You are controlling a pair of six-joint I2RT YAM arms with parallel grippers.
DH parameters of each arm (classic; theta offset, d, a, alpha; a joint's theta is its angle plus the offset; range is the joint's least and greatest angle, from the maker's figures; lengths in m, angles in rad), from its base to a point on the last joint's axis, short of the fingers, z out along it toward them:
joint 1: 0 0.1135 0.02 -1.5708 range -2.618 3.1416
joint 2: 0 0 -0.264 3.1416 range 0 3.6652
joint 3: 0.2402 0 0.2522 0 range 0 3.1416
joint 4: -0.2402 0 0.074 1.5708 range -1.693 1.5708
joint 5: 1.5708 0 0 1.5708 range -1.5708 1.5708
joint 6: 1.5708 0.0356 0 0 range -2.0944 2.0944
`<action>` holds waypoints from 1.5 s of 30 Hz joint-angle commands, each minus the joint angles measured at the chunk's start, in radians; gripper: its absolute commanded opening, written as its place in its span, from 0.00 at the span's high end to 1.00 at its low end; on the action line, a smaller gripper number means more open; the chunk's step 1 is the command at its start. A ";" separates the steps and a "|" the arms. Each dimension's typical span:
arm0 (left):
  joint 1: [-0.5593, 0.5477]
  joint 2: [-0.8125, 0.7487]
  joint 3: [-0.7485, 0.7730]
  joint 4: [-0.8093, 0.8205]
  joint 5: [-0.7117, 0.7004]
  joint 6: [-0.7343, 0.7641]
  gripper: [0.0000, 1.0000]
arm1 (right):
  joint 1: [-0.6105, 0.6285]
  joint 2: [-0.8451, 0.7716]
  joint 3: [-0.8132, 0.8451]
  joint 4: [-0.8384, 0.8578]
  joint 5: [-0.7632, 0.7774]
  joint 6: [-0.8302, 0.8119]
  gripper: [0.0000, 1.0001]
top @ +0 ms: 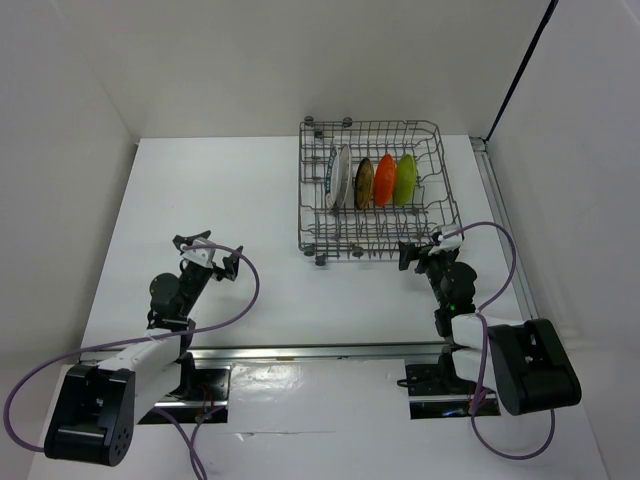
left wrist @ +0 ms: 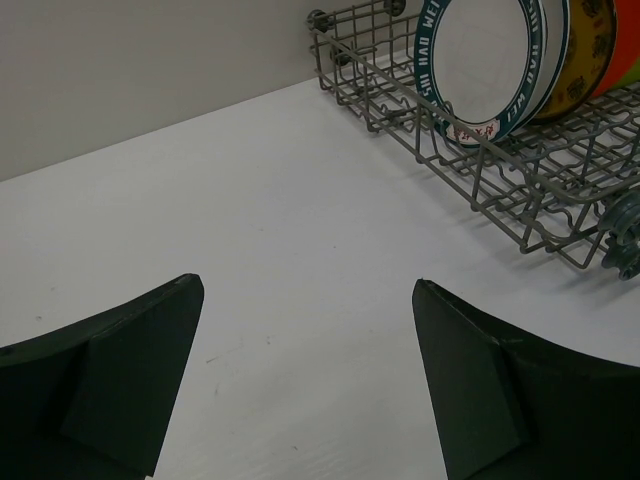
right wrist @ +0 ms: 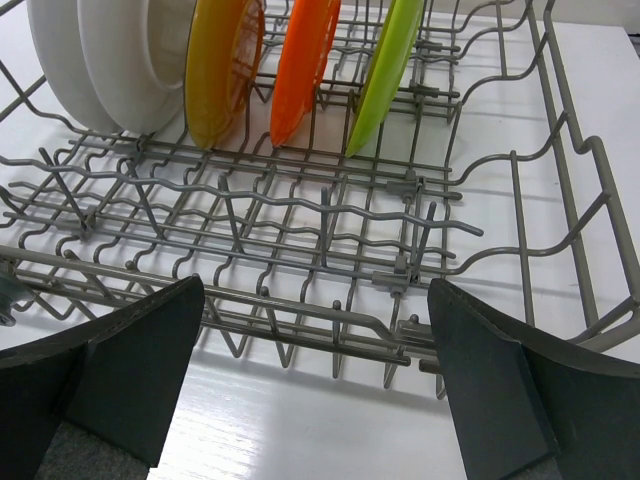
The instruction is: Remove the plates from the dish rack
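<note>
The grey wire dish rack stands at the back right of the table. Five plates stand upright in it in a row: white with a blue-green rim, plain white, golden-brown, orange, lime green. My left gripper is open and empty over bare table, well left of the rack; its wrist view shows the white plates and the golden plate. My right gripper is open and empty just in front of the rack's front right corner, facing the orange plate and the green plate.
White walls close in the table on the left, back and right. A metal rail runs along the near edge by the arm bases. Purple cables loop from both arms. A rack wheel shows at the near corner.
</note>
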State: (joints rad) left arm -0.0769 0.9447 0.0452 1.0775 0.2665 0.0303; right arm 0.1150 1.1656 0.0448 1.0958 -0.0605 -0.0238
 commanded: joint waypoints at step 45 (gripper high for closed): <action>-0.004 0.382 1.335 -1.615 0.077 0.232 0.00 | -0.077 0.768 1.862 -1.784 0.061 0.019 0.20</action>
State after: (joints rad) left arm -0.0811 1.3045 1.3552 -0.4828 0.2836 0.3710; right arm 0.0345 1.8481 1.8458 -0.3752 0.0906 -0.0811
